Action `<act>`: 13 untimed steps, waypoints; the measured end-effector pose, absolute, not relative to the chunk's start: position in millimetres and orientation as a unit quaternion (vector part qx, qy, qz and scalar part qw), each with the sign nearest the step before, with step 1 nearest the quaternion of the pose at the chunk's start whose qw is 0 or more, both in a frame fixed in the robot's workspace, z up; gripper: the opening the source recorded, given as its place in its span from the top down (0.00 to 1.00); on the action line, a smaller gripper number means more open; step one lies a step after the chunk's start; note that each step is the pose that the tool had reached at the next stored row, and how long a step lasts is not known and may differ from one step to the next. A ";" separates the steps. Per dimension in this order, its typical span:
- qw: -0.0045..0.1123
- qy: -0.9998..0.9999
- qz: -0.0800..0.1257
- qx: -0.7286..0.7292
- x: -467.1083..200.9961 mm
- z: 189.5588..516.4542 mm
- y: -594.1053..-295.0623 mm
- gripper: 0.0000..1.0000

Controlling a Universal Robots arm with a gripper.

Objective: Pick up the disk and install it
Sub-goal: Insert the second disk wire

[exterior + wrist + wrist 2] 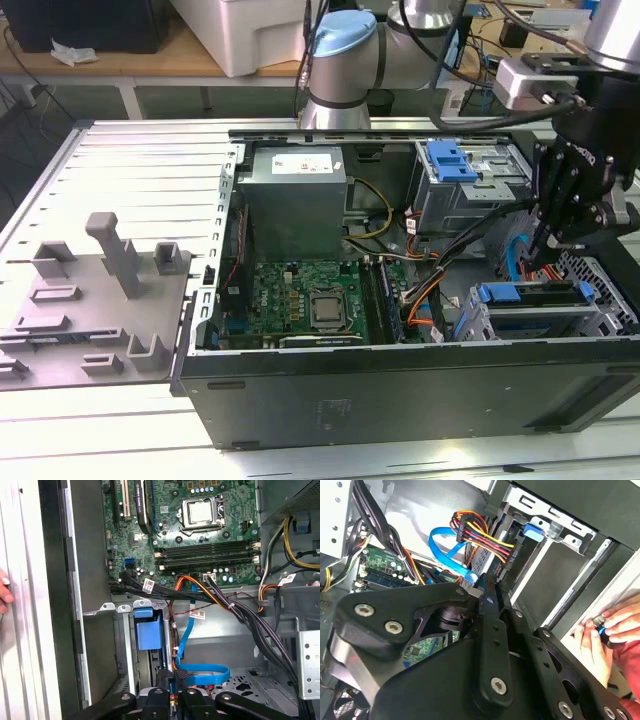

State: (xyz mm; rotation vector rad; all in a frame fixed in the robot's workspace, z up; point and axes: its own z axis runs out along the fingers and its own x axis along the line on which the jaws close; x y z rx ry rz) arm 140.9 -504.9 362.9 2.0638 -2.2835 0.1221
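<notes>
Gripper (545, 243) closed on a cable, above drive cage (545, 312) — hand (605, 630) by the case in second wrist view.

Silver arm (420, 25), blue joint caps, black gripper (560, 215)

Scene is evenly lit from overhead. Glare is seen on the worktop (130, 165) slats; case (400, 390) front is shadowed. The hand (610, 630) is slightly blurred.

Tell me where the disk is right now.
In the exterior view, the disk sits in the metal drive cage at the open computer case's right end, just below the tool.
</notes>
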 end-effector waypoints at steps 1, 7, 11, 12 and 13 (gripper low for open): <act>0.029 -0.741 0.038 0.670 141.2 362.9 -506.9 0.84; 0.016 -0.742 0.023 0.670 142.9 362.9 -521.1 0.84; 0.015 -0.742 0.023 0.670 143.0 362.9 -521.8 0.84; 0.015 -0.742 0.023 0.670 143.0 362.9 -521.9 0.84; 0.015 -0.742 0.023 0.670 143.0 362.8 -522.1 0.84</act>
